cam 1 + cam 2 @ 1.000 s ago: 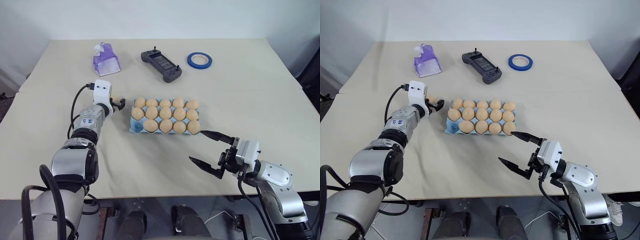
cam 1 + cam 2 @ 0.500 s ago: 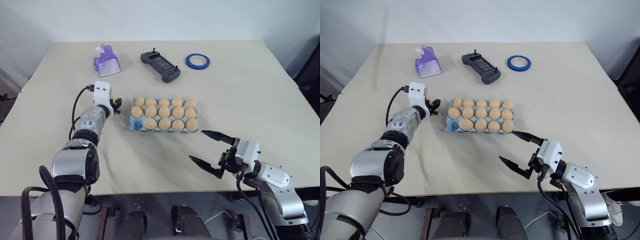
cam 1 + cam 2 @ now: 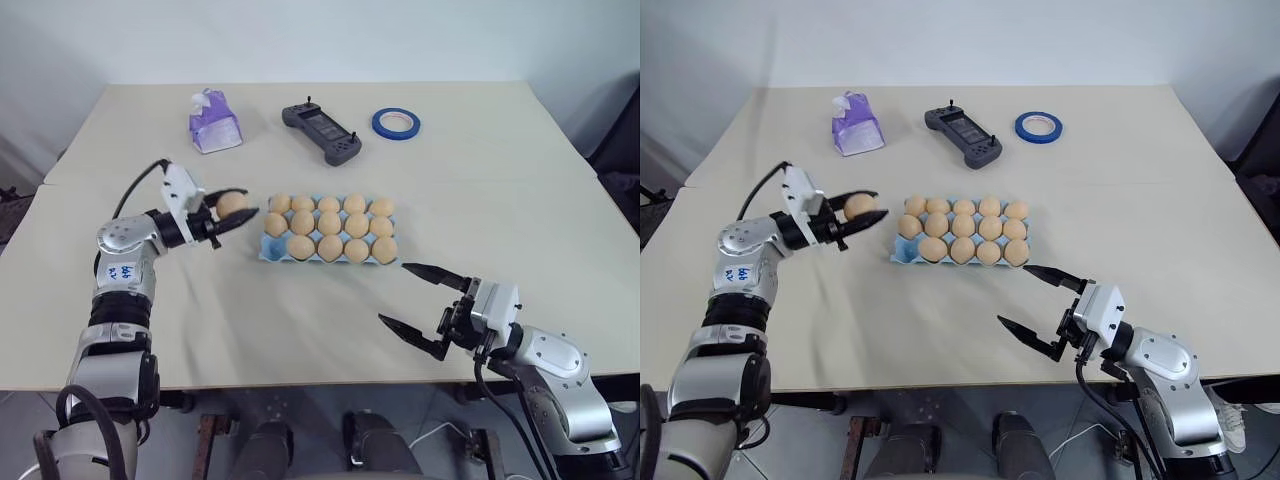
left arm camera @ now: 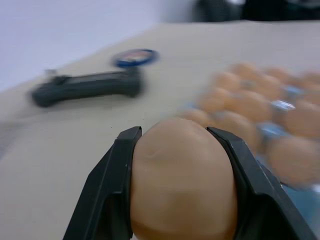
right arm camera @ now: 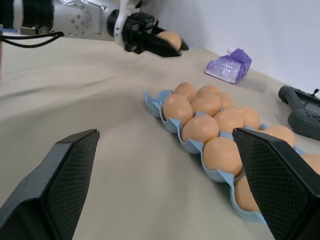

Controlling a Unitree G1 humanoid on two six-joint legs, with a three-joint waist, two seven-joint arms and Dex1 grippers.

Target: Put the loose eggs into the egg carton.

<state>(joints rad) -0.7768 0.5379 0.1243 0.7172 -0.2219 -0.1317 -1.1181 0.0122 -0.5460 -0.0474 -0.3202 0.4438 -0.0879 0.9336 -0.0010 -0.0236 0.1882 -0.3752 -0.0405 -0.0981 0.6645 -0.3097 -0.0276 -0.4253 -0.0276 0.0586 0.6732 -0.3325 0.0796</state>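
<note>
Gripping egg (image 3: 231, 204) in left gripper (image 3: 232, 217) beside egg carton (image 3: 272, 248) | right gripper (image 3: 418, 299) spread, empty

left hand (image 3: 228, 212): closed on loose egg (image 3: 231, 205) | lifted it off table (image 3: 480, 180) | wrist turned toward egg carton (image 3: 268, 252)

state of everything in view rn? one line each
left pincer: shut on egg, held above the table, beside the carton's left end
right pincer: open, empty, near the table's front edge
egg carton: lidless, one front-left cup empty, the rest hold eggs
controller: lying flat
tape roll: lying flat
purple pouch: upright
</note>
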